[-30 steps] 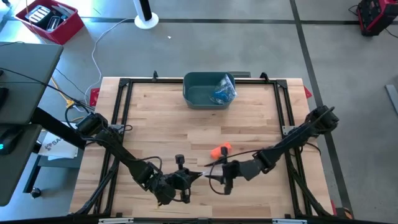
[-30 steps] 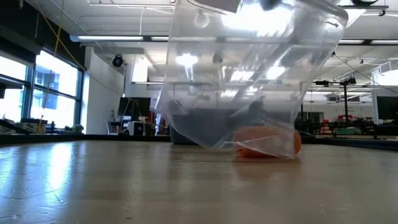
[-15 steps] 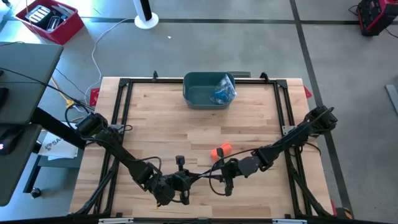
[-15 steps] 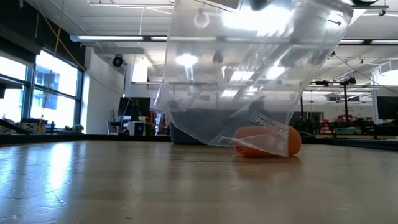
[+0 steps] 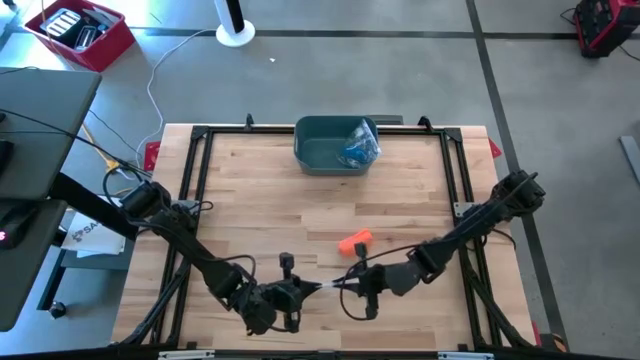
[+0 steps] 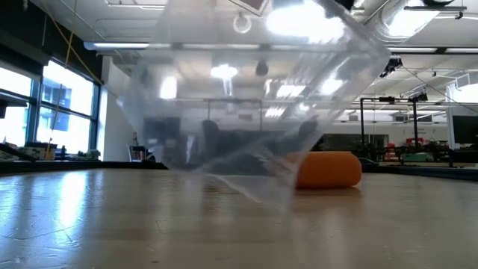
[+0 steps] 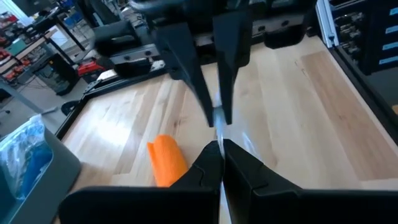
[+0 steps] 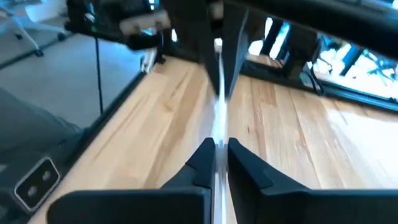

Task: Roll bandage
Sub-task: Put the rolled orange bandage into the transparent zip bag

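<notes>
Low in the high view, left gripper (image 5: pixel 300 291) and right gripper (image 5: pixel 349 284) each pinch the clear bag (image 5: pixel 325 287) between closed jaws above the bench (image 5: pixel 260 190), while the orange bandage roll (image 5: pixel 354 241) lies untouched just above them.

two dark arms, each with one gripper: left gripper (image 5: pixel 308 290); right gripper (image 5: pixel 345 284); one clear plastic bag (image 6: pixel 246 97) (stretched between the two grippers); one orange bandage roll (image 5: pixel 354 242); one teal bin (image 5: pixel 330 146) holding one blue-printed packet (image 5: pixel 358 146); one wooden table (image 5: pixel 260 200); off the table, one red crate (image 5: pixel 82 30); one white stand base (image 5: pixel 236 35)
</notes>
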### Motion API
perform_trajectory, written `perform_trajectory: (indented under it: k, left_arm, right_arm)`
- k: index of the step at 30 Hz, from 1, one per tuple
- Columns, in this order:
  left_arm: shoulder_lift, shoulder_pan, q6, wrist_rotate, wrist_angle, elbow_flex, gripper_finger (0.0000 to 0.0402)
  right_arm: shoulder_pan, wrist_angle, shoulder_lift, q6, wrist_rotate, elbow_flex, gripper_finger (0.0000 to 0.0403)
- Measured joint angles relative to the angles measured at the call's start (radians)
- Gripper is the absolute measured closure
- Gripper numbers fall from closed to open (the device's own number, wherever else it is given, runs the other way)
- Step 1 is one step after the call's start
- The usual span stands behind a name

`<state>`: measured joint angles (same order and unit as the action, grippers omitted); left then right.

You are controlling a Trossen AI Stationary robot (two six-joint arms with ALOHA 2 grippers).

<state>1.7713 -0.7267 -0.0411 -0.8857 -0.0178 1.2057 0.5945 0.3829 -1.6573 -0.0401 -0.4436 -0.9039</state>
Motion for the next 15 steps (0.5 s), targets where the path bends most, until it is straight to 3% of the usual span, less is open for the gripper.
perform_trajectory:
  k: [15]
  left_arm:
    - [-0.022, -0.007, -0.009, -0.021, 0.011, 0.000, 0.0401]
  right_arm:
    - [0.119, -0.520, 0.132, 0.350, -0.073, 0.002, 0.0372]
